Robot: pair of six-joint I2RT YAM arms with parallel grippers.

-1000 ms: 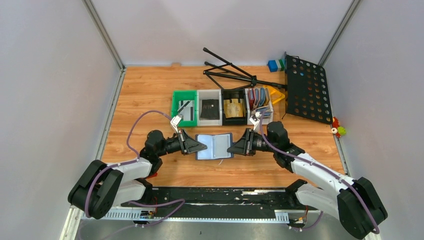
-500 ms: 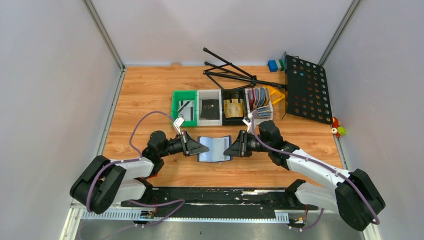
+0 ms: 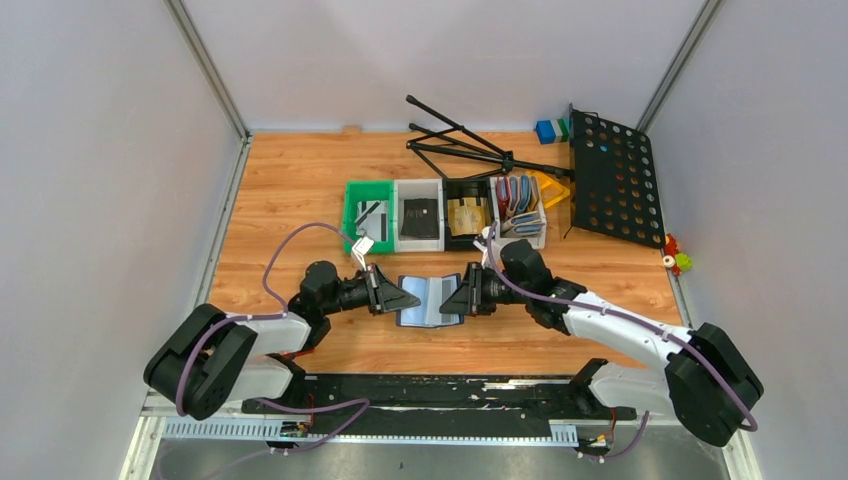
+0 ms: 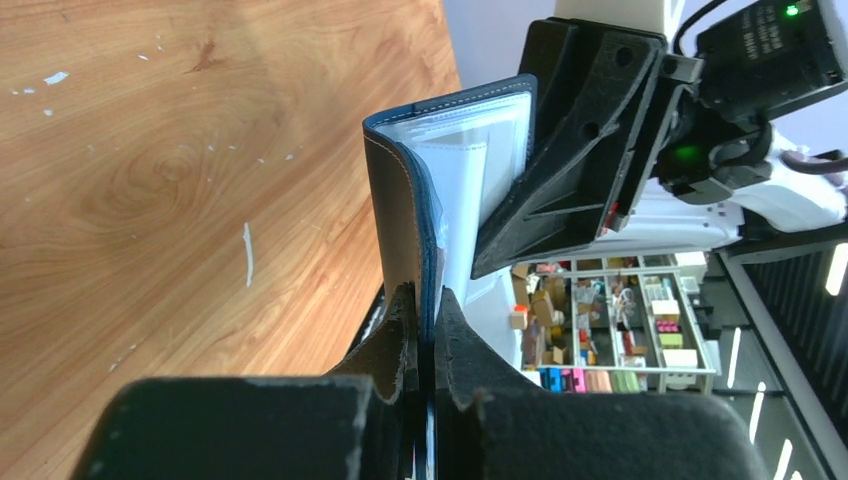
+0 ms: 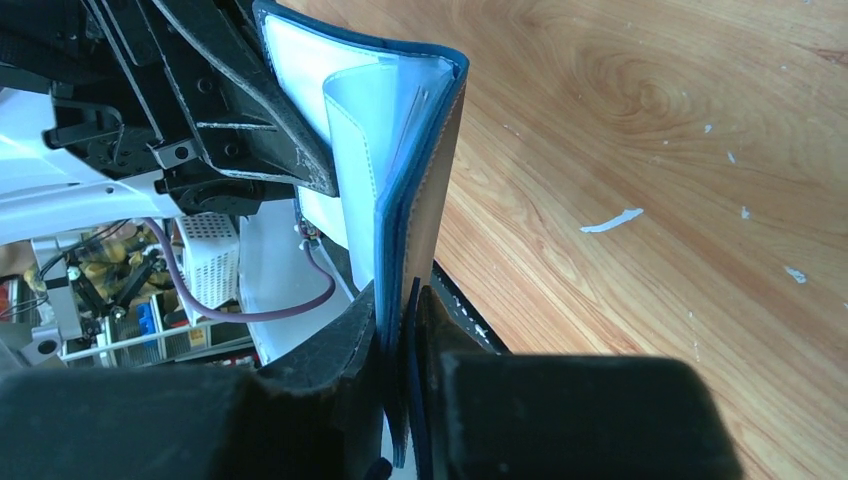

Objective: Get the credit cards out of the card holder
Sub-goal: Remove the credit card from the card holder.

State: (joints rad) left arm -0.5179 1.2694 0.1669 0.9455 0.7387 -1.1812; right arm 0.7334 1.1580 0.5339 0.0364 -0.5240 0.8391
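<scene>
The card holder (image 3: pixel 428 301) is held in the air above the middle of the wooden table (image 3: pixel 290 190), half folded into a shallow V with its pale blue-grey pockets facing up and its navy cover outward, and whether any card is lying in those pockets cannot be told. The left gripper (image 3: pixel 413 297) is pinching the holder's left flap, and in the left wrist view its 2 fingers (image 4: pixel 400 330) are pressing together on the thin navy edge of the card holder (image 4: pixel 405 230), nearly closed on it. The right gripper (image 3: pixel 447 302) is gripping the opposite flap in the same way; in the right wrist view the right gripper (image 5: pixel 397 300) is squeezing the cover of the card holder (image 5: pixel 420 180) between narrowly spaced fingers. The 2 grippers are facing each other with the holder between them. Just behind it, 4 small bins are standing in a row: a green bin (image 3: pixel 368 185) holding a silver-grey card (image 3: pixel 372 220), a white bin (image 3: pixel 418 184) holding a dark card (image 3: pixel 420 215), a black bin (image 3: pixel 467 183) holding a tan-gold card (image 3: pixel 466 216), and a pale bin (image 3: pixel 521 238) holding red, blue and grey holders (image 3: pixel 517 194) upright. Farther back, a folded black music stand (image 3: pixel 612 175) is lying on the table.
</scene>
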